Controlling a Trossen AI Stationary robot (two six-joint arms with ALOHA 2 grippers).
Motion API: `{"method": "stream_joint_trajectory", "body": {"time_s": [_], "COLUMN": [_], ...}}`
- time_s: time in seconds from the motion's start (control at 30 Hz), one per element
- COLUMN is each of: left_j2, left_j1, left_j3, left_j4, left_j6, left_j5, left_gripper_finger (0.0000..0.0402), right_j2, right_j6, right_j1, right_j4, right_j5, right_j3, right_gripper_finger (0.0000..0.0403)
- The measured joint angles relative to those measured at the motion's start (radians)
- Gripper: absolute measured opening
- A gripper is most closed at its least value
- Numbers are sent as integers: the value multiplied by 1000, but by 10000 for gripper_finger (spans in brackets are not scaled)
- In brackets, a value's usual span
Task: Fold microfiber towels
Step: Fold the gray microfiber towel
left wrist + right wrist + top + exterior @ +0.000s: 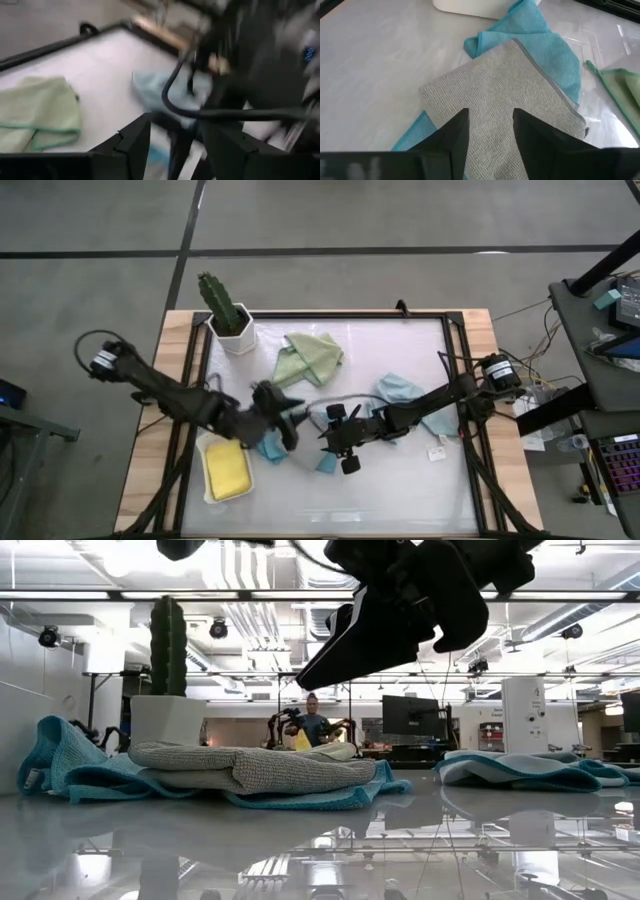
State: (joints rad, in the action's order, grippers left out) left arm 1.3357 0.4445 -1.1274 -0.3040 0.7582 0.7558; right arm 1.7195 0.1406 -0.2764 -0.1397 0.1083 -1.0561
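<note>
Two dark robot arms meet near the middle of a glossy white tabletop framed in black rail. The left gripper (pixel 285 420) hovers with its jaws partly open. The right gripper (pixel 335 442) hangs just above a folded grey microfiber towel (pixel 505 100), its jaws parted with a gap between them and holding nothing.

That grey towel lies on top of a rumpled teal microfiber towel (pixel 540 45), whose edges stick out around it. A sage green microfiber towel (pixel 310 357) sits loosely bunched toward the far edge, and a pale blue microfiber towel (pixel 408 395) lies crumpled toward the right edge, partly under the right arm. A yellow microfiber towel (pixel 227 470) rests folded in a white rectangular tray (pixel 207 448) at the near left corner. A green cactus in a white pot (pixel 228 315) stands at the far left corner.

Likely risks: the grippers hang close together and could collide, and a pinch at the grey towel may snag the teal one beneath (dragging both).

Beyond the table, the low view shows an open workshop with ceiling pipes, monitors and a seated person (pixel 313 725) in the distance.
</note>
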Motion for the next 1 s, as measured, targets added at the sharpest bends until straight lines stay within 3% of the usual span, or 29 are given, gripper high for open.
{"method": "stream_joint_trajectory", "body": {"time_s": [0.23,0.7,0.83,0.93,1.0], "left_j2": [-61,-62,-71,-79,-82], "left_j1": [-5,-4,1,0,2], "left_j3": [13,4,16,20,21], "left_j4": [366,407,301,73,-113], "left_j6": [-65,-249,-332,-329,-241], "left_j5": [48,64,60,47,47], "left_gripper_finger": [160,160,160,160,160], "right_j2": [0,1,-1,-9,-14], "right_j6": [-32,-87,-44,12,34], "right_j1": [4,50,44,18,-1], "right_j4": [0,0,8,21,27], "right_j5": [-1,-2,-2,-3,-3], "right_j3": [2,3,3,3,2], "right_gripper_finger": [134,131,130,130,129]}}
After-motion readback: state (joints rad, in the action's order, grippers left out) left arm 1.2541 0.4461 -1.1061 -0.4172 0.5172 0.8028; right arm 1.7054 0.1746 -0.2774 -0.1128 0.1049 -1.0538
